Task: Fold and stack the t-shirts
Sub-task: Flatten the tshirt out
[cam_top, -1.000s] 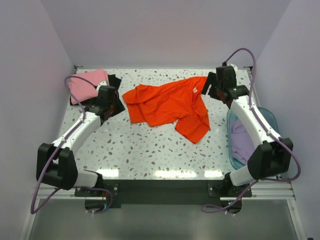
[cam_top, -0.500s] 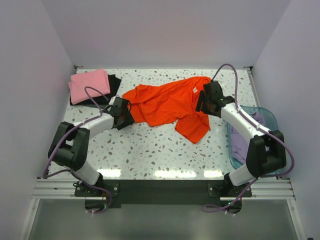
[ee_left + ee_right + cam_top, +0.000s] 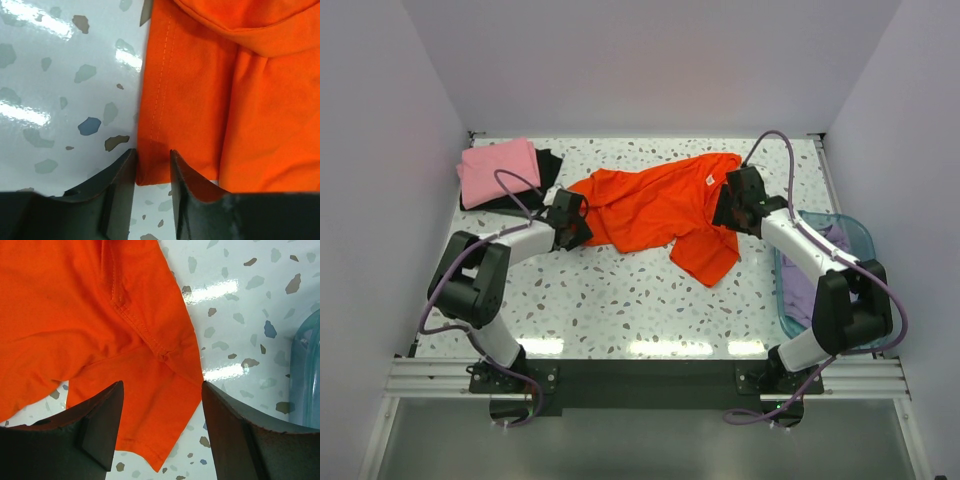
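**Top view.** The orange-red t-shirt (image 3: 655,205) lies crumpled and unfolded across the far middle of the tabletop (image 3: 620,290). One sleeve trails toward the near right. The pink t-shirt (image 3: 498,168) sits folded in the far left corner on top of the black t-shirt (image 3: 548,165). The lavender t-shirt (image 3: 810,290) is in the blue basket (image 3: 855,232) at the right edge. The left hand (image 3: 570,218) is low at the shirt's left edge. The right hand (image 3: 728,210) is over its right side, near the collar end.

**Left wrist view.** The left hand's jaws stand a narrow gap apart, astride the very corner of a stitched hem. The cloth between them lies flat on the tabletop, so nothing is gripped yet. The bite is shallow. If the jaws close here, they may catch only the last bit of hem and lose it on the lift, or scrape the tabletop and push the cloth away.

**Right wrist view.** The right hand is wide open and holds nothing. It hovers over a seamed fold where sleeve and body overlap, with the basket's rim just to the right. Closing here could catch several layers at once, so the shirt would rise bunched rather than spread. If the two hands then pull unevenly, the cloth would twist, or the weaker left hold would give. A wide swing to the right could knock the basket.
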Available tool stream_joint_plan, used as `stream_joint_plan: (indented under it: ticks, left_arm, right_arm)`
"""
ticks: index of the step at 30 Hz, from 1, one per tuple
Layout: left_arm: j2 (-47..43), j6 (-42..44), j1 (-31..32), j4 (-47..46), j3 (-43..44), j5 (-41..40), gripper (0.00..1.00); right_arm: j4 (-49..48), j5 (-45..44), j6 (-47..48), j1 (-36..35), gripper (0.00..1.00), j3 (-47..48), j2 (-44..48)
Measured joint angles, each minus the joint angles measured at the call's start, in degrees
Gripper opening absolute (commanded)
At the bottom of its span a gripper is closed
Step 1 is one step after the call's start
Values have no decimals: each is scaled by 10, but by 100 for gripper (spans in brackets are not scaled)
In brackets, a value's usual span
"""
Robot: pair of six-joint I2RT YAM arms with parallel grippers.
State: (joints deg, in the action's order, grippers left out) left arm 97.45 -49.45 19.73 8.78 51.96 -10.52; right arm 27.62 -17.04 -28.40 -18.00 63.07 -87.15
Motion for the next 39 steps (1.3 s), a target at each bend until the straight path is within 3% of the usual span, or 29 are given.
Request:
stream_joint_plan:
  ticks: [1,4,10,21,28,36,39]
  left_arm:
    - [4,-3,3,0,3,0,32]
    - [16,-11,15,3,11,-7,0]
    - [3,-11,16,51,18,-34,0]
    - [-167,-3,-64,134,15,-92,0]
    - [-173,10,-91,150,-5,-92,0]
    - [-173,25,-120,155,-11,-86,0]
    - [-173,29,-129,155,-11,-80,0]
  right_arm:
    - [0,0,0,0,67,-1,0]
    - [-1,0,2,0,67,-3,0]
    - [0,-5,6,0,67,-10,0]
    - [-2,-9,10,-3,61,-52,-9]
    - [-7,-19,14,-35,53,-41,-61]
    - [-10,-61,32,-41,52,14,-131]
    - [-12,-64,38,-41,46,30,-150]
